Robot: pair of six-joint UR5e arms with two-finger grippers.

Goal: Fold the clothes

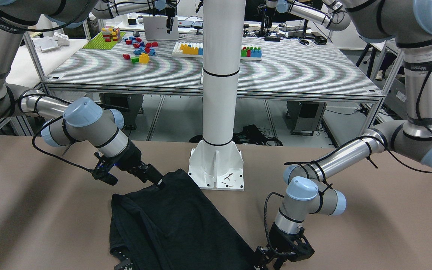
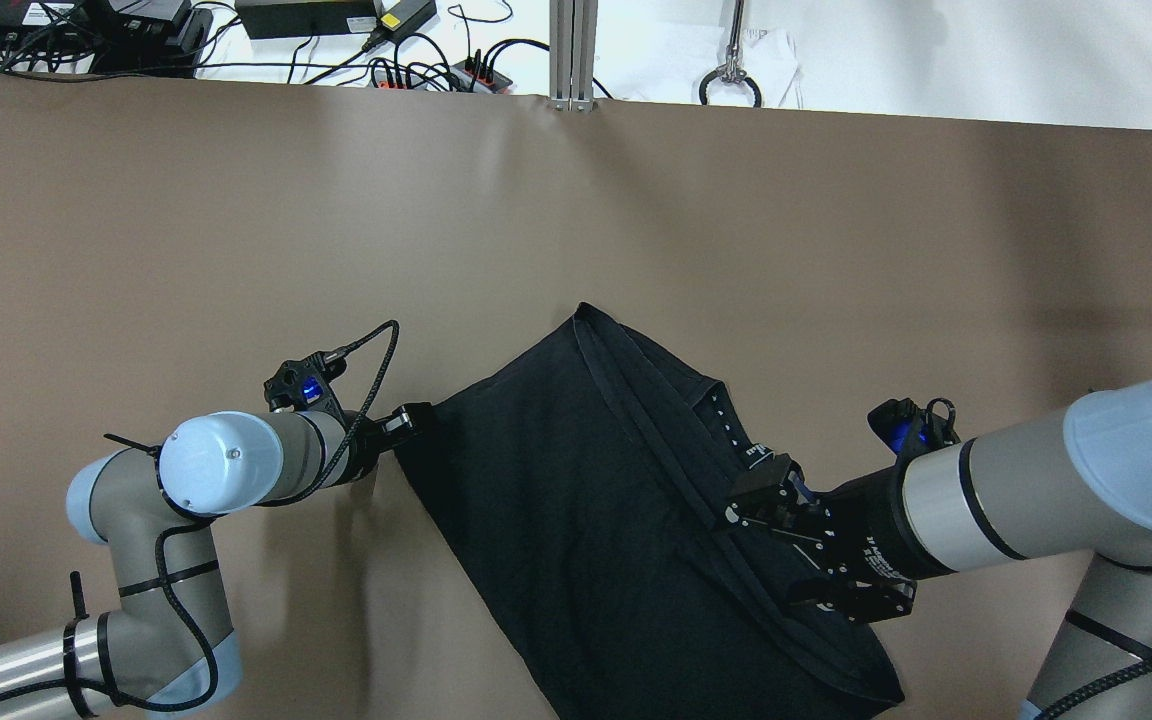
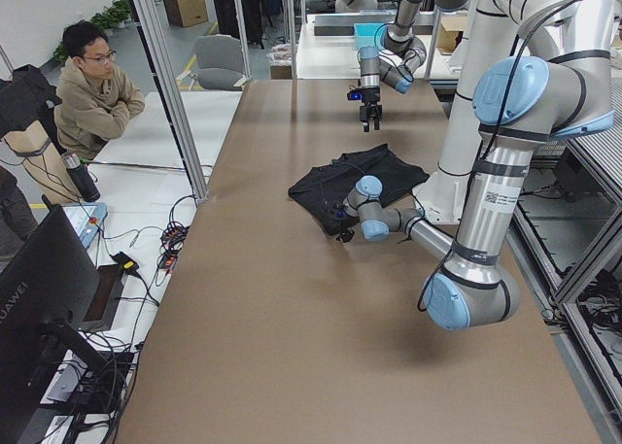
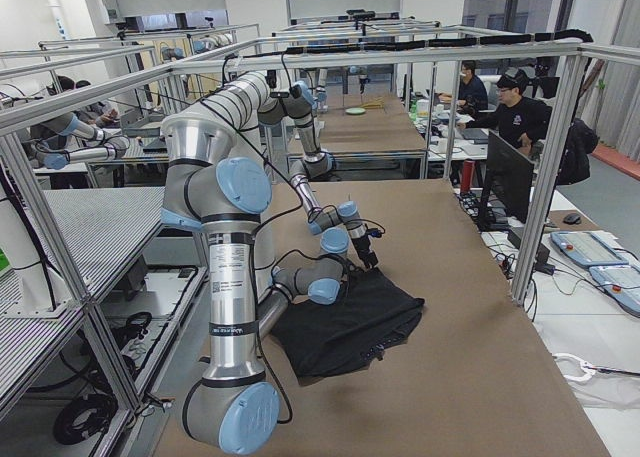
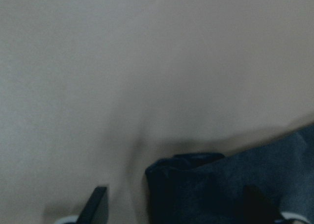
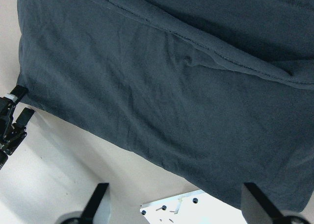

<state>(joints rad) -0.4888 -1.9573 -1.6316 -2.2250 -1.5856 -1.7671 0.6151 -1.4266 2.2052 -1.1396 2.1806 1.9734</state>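
Note:
The clothes (image 2: 576,500) are one black garment lying flat and askew on the brown table (image 2: 236,220), with a folded hem band along its right side. In the front view the garment (image 1: 178,221) reaches the frame's bottom. My left gripper (image 2: 414,425) is low at the garment's left corner. The left wrist view shows it open, with the dark corner (image 5: 221,185) between its fingers. My right gripper (image 2: 761,540) hovers open above the hem band. Its wrist view looks down on the cloth (image 6: 157,87) with nothing between the fingertips (image 6: 100,199).
The white pillar base (image 1: 216,168) stands right behind the garment, close to my right gripper (image 1: 159,182). Cables and power strips (image 2: 416,60) lie beyond the table's far edge. A person (image 3: 92,89) sits off the table's side.

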